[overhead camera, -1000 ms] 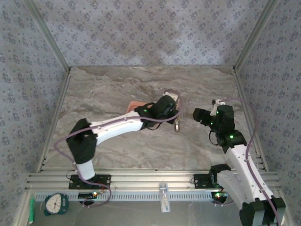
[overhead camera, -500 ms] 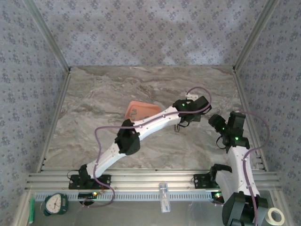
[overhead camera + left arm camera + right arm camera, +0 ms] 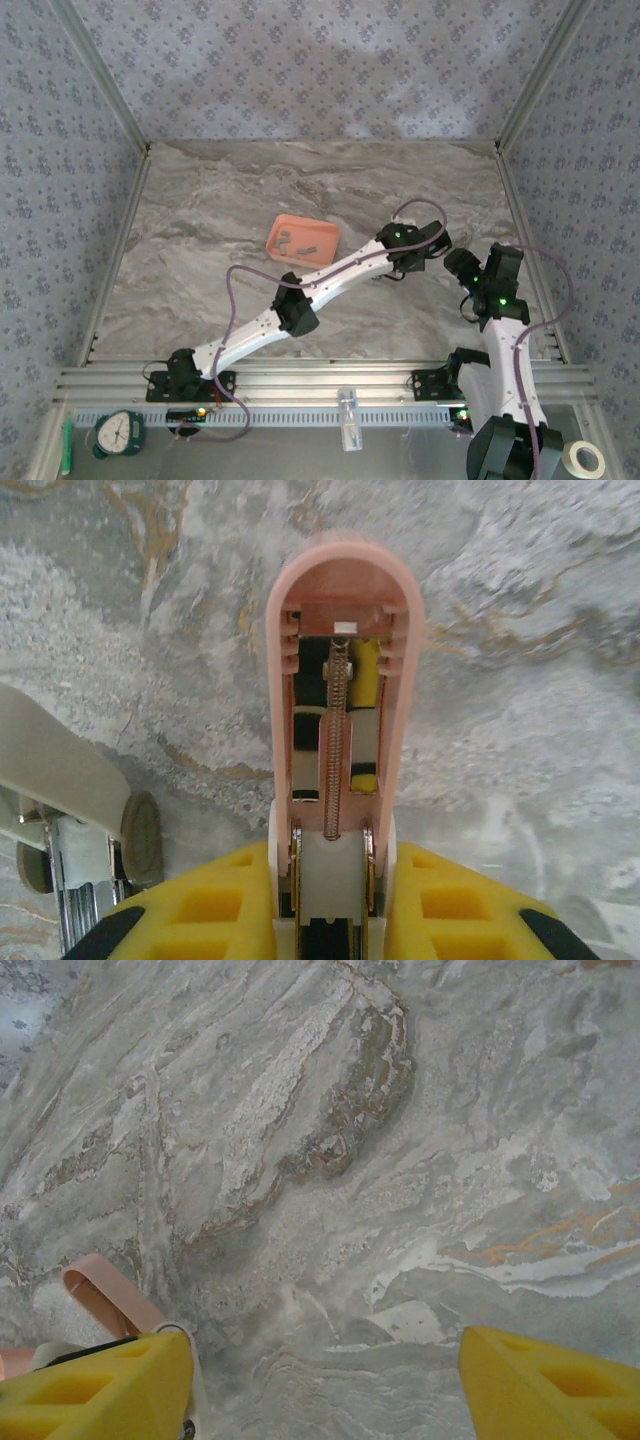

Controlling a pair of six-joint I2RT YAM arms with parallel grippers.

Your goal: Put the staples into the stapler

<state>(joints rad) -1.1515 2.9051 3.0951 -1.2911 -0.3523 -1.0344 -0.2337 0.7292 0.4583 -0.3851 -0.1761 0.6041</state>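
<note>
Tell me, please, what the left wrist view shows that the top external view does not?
Left wrist: the stapler close up, lid open, its spring exposed, clamped in the left tool. Top external: the salmon tray holding the staples, and the right tool near the left one. Both: the marble table.
</note>
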